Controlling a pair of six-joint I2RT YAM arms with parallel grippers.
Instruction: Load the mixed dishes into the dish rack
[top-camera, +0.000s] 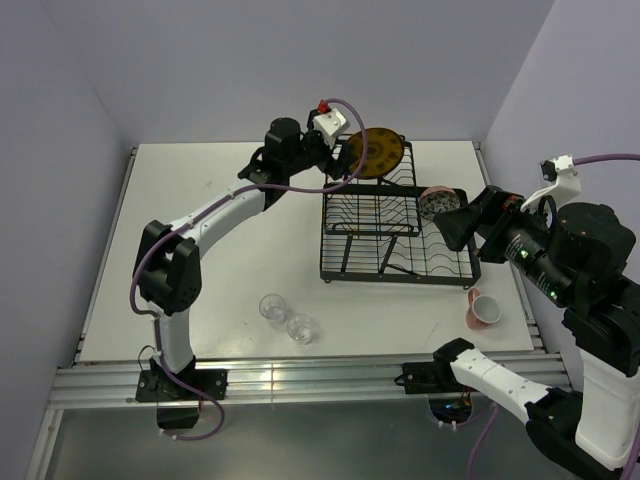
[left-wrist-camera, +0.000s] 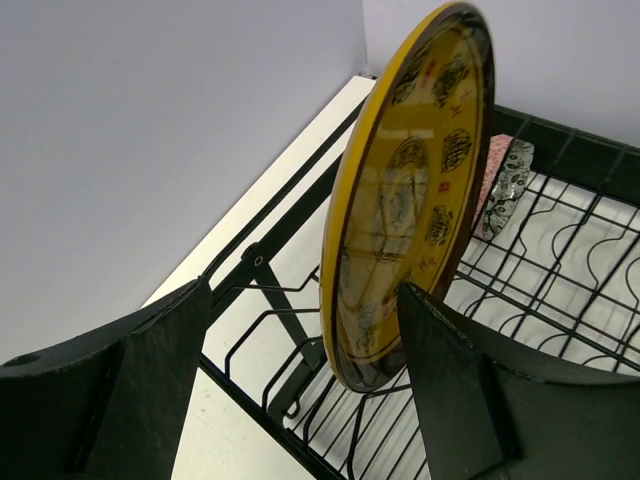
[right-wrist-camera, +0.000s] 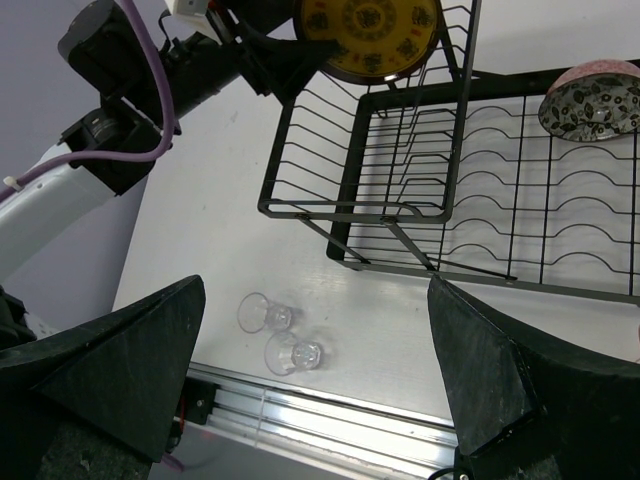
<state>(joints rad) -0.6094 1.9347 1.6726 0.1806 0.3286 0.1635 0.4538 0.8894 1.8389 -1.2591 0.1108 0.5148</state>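
The yellow-orange plate (top-camera: 377, 152) (left-wrist-camera: 410, 190) (right-wrist-camera: 370, 35) stands on edge in the upright slots at the back of the black wire dish rack (top-camera: 395, 270) (left-wrist-camera: 570, 250) (right-wrist-camera: 350, 215). My left gripper (top-camera: 345, 160) (left-wrist-camera: 305, 300) is open and straddles the plate's lower rim, with a clear gap on the left finger's side. The patterned bowl (top-camera: 437, 202) (left-wrist-camera: 508, 180) (right-wrist-camera: 592, 103) lies in the rack's right side. Two clear tumblers (top-camera: 273, 308) (top-camera: 301, 328) (right-wrist-camera: 262, 314) (right-wrist-camera: 295, 354) lie on the table in front of the rack. My right gripper (top-camera: 447, 228) (right-wrist-camera: 315, 290) hangs open and empty by the rack's right end.
A pink cup (top-camera: 484, 308) sits on the table just in front of the rack's front right corner. The table's aluminium front rail (right-wrist-camera: 330, 425) runs just beyond the tumblers. Purple walls enclose the back and both sides.
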